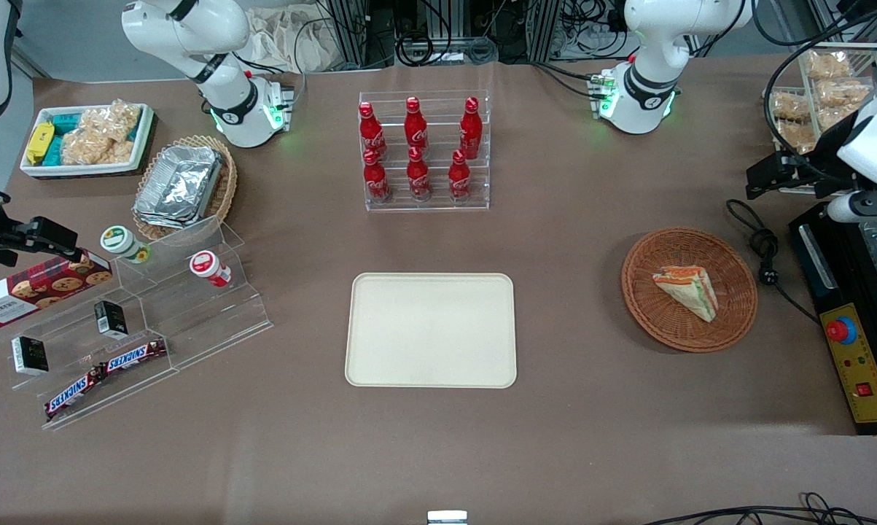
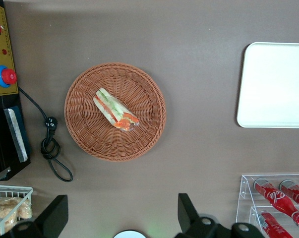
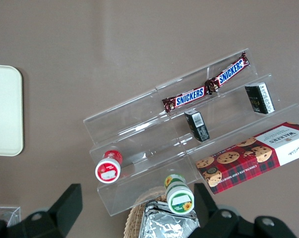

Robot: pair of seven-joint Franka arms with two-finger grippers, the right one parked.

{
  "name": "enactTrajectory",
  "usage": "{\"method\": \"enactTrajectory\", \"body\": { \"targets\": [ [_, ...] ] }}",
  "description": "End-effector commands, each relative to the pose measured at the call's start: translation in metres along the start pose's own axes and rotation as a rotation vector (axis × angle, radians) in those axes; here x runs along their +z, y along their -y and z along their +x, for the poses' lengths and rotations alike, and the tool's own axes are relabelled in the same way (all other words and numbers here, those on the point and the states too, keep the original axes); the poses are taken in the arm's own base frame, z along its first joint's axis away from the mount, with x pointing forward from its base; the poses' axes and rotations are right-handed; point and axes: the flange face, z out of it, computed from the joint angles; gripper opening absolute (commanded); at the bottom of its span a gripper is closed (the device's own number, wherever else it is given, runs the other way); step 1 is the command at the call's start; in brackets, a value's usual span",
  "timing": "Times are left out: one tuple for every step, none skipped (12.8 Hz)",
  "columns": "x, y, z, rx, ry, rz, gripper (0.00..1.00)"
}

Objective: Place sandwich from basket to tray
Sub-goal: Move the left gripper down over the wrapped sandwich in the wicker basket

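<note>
Sandwich (image 1: 687, 292) lies in the round reddish-brown basket (image 1: 649, 306) on the brown surface (image 1: 569, 437), toward the working arm's end, its layered edge turned toward the front camera. Cream tray (image 1: 431, 329) sits mid-surface, well apart from the basket and bare. Farther from the camera than the tray, a clear rack holds six red cola bottles (image 1: 417, 146). Toward the parked arm's end stand stepped acrylic shelves (image 1: 190, 321) with Snickers bars (image 1: 106, 373), and a tan wicker basket of foil containers (image 1: 179, 186).

From the working arm's wrist camera, the pincer (image 2: 122, 218) hangs high above the surface with its two dark fingers (image 2: 52, 215) spread wide, holding nothing. The sandwich (image 2: 114, 109) rests slightly off the middle of the basket (image 2: 85, 129), orange and green filling showing. A black cable (image 2: 52, 148) coils on the surface just beside the basket. The tray (image 2: 275, 84) shows partly, apart from the basket.

From the parked arm's wrist camera, only one side of the tray (image 3: 5, 111) shows, well apart from the acrylic shelves (image 3: 139, 129).
</note>
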Motion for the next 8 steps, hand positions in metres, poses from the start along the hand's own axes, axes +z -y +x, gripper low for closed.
{"method": "enactTrajectory", "body": {
  "targets": [
    [-0.008, 0.002, -0.004, 0.004, -0.004, 0.014, 0.99],
    [-0.004, 0.003, -0.002, -0.002, 0.003, 0.021, 0.99],
    [0.003, 0.006, 0.001, -0.051, 0.015, 0.028, 0.99],
    [0.015, 0.008, 0.007, -0.143, 0.037, 0.032, 0.99],
    [0.029, 0.013, 0.011, -0.215, 0.053, 0.023, 0.99],
    [0.047, 0.016, 0.015, -0.229, 0.06, 0.023, 0.99],
    [0.071, 0.023, 0.016, -0.247, 0.067, 0.024, 0.99],
    [0.094, 0.036, 0.018, -0.29, 0.059, 0.022, 0.99]
  ]
}}
